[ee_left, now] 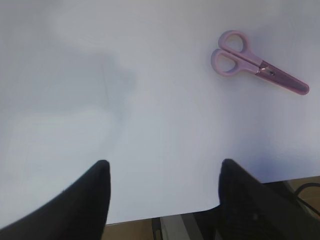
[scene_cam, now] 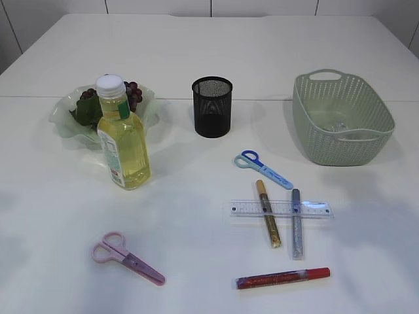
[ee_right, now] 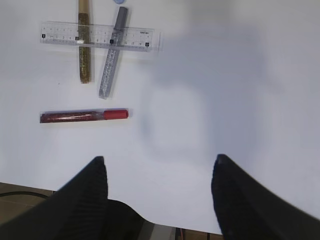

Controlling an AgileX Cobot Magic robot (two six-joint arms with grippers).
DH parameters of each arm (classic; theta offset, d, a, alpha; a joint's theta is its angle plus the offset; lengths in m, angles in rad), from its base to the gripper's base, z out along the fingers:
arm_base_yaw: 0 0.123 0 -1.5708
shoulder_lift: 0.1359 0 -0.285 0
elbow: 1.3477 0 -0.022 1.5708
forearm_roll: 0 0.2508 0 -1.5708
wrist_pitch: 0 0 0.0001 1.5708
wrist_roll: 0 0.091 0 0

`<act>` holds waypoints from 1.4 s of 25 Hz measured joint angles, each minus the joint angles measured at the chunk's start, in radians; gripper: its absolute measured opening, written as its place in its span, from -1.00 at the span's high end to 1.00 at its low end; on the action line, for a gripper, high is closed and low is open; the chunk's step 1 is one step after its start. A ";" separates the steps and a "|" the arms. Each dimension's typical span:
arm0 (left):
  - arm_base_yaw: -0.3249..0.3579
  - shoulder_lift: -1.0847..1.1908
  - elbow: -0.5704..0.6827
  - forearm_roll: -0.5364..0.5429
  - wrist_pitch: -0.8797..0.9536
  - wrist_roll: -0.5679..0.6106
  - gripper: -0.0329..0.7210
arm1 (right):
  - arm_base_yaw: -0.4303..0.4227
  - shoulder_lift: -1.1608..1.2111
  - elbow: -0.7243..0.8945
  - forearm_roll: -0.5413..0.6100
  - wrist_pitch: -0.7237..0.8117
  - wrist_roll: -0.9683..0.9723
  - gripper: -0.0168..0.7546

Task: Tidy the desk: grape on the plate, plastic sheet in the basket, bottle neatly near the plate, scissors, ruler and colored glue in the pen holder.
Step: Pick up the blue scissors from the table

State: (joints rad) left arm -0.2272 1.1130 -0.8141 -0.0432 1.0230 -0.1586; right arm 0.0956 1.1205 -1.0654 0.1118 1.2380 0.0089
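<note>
While both my jaws stand open and empty above the bench [scene_cam: 59, 216], pink scissors [ee_left: 256, 64] lie ahead-right of the left pair; ruler [ee_right: 100, 36] and glue pens [ee_right: 84, 115] ahead-left of the right.

Black metal mesh pen holder [scene_cam: 212, 106], clear plastic ruler [scene_cam: 281, 209], woven-look matt basket [scene_cam: 343, 118]

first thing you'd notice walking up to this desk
The tall bottle of yellow liquid stands at the left, right in front of the wavy plate with the grapes. Right of centre, a clear ruler lies across gold and silver glue pens, with blue scissors just behind and a red glue pen nearer the front edge.
</note>
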 joint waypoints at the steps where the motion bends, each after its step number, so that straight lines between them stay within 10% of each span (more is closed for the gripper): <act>1: 0.000 0.000 0.000 0.000 0.000 0.000 -0.37 | 0.000 0.000 0.000 0.000 0.000 0.000 -0.37; 16: 0.000 0.000 0.000 -0.006 0.000 0.000 -0.35 | 0.000 0.086 -0.078 0.001 0.002 -0.023 -0.37; 35: 0.000 0.000 0.000 -0.034 0.030 0.001 -0.35 | 0.235 0.793 -0.724 -0.059 0.006 -0.150 -0.31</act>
State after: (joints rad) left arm -0.2272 1.1130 -0.8141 -0.0771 1.0531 -0.1579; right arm 0.3311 1.9136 -1.7891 0.0524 1.2439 -0.1408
